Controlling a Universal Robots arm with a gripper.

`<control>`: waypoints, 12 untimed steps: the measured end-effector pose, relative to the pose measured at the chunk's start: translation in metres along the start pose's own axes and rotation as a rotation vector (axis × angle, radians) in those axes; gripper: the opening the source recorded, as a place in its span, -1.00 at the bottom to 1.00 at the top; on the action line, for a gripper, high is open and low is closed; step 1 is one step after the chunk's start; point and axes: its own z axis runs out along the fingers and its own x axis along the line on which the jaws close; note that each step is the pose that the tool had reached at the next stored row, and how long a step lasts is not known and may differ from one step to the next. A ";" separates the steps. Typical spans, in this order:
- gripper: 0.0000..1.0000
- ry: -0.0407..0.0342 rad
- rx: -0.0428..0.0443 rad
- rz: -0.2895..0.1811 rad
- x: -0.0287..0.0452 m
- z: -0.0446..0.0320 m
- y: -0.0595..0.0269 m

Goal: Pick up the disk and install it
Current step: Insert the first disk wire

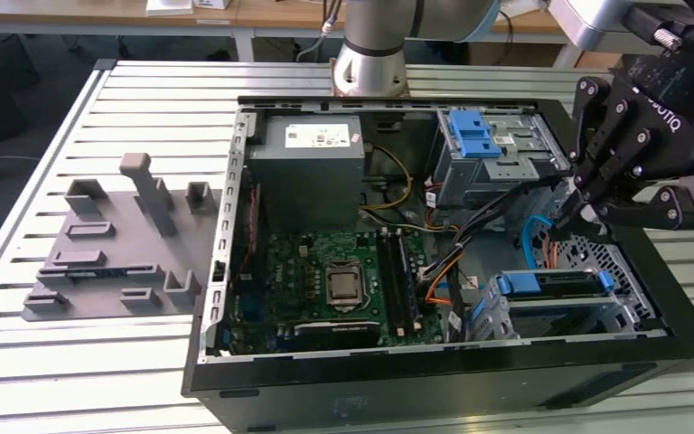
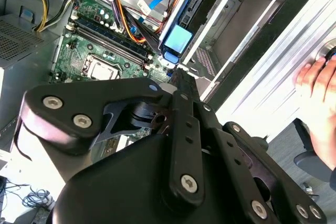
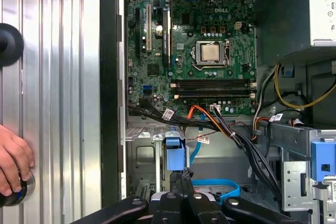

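The disk point(image 1: 548, 284) stands on edge in the bay at the near corner of the open computer case point(image 1: 220, 262), on the exterior view's right, its blue side rail facing up. In both wrist views its blue end point(image 3: 175, 156) point(image 2: 177, 39) shows edge on, just beyond the fingertips. My gripper point(image 1: 578, 210) hangs above that side of the case, over the cables and a little behind the disk. Its fingers point(image 3: 177, 205) stand together with nothing between them, and the tips point(image 2: 177, 74) are apart from the disk.
A grey metal box point(image 1: 311, 149) and a silver cage with a blue latch point(image 1: 492, 145) fill the back of the case, with the green motherboard point(image 1: 323, 280) in front. Orange, blue and black cables point(image 3: 220, 124) cross near the bay. A grey fixture point(image 1: 118, 244) stands beside the case. A hand point(image 3: 13, 163) rests on the table.
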 end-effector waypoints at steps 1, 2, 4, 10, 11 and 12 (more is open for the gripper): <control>-0.79 0.0000 0.0000 0.000 0.0000 0.0000 -0.0002; -0.79 -0.0001 0.0000 0.000 0.0000 0.0001 -0.0007; -0.79 -0.0001 0.0000 0.000 -0.0001 0.0000 -0.0019; -0.79 0.0000 0.0000 0.000 -0.0001 0.0001 -0.0031; -0.79 -0.0001 0.0000 0.000 -0.0001 0.0001 -0.0035; -0.79 -0.0002 0.0000 0.000 -0.0001 0.0002 -0.0039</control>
